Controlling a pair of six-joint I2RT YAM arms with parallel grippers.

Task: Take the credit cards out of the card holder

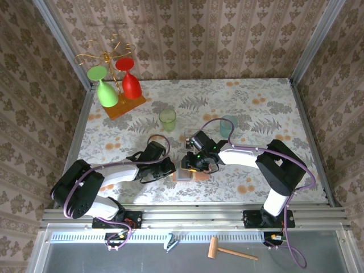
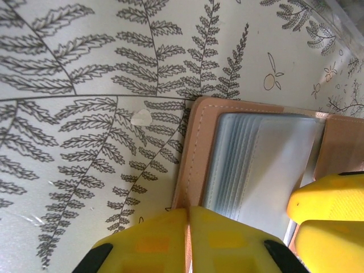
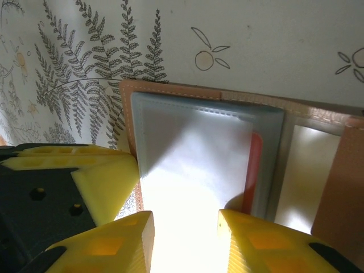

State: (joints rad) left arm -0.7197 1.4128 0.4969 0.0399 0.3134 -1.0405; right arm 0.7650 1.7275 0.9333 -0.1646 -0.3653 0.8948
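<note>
Card holder lying open on the table between the two arms. Left gripper clenched at its leather edge; right gripper released, straddling the clear pocket. Red card sleeved inside: removal judged not yet begun

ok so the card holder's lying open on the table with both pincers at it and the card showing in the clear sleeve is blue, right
Not blue. The right wrist view shows that the card in the clear sleeve is red. The rest holds: the card holder lies open on the table, with the left pincer and the right pincer at it.
</note>
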